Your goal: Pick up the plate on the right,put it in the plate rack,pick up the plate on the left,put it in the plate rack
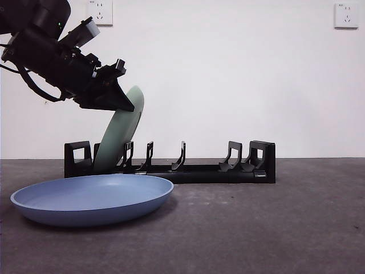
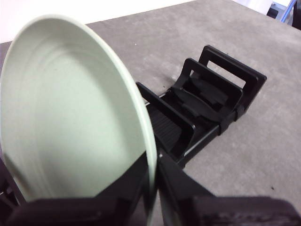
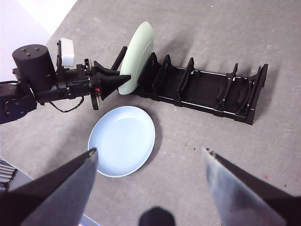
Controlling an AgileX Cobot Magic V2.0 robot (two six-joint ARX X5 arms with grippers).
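Note:
A pale green plate (image 1: 117, 142) stands on edge, tilted, with its lower edge in the plate rack (image 1: 199, 171) between the first and second prongs from the left end post. My left gripper (image 1: 122, 103) is shut on its upper rim; in the left wrist view the two jaws pinch the green plate (image 2: 70, 103) at its rim. A blue plate (image 1: 91, 197) lies flat on the table in front of the rack's left half. From high above, my right gripper (image 3: 149, 150) hangs open and holds nothing, looking down on the blue plate (image 3: 122, 140), the plate rack (image 3: 207, 94) and the left gripper (image 3: 110, 80).
The rack's other slots (image 2: 211, 99) to the right of the green plate hold nothing. The table is dark grey, with a white wall and two sockets behind it.

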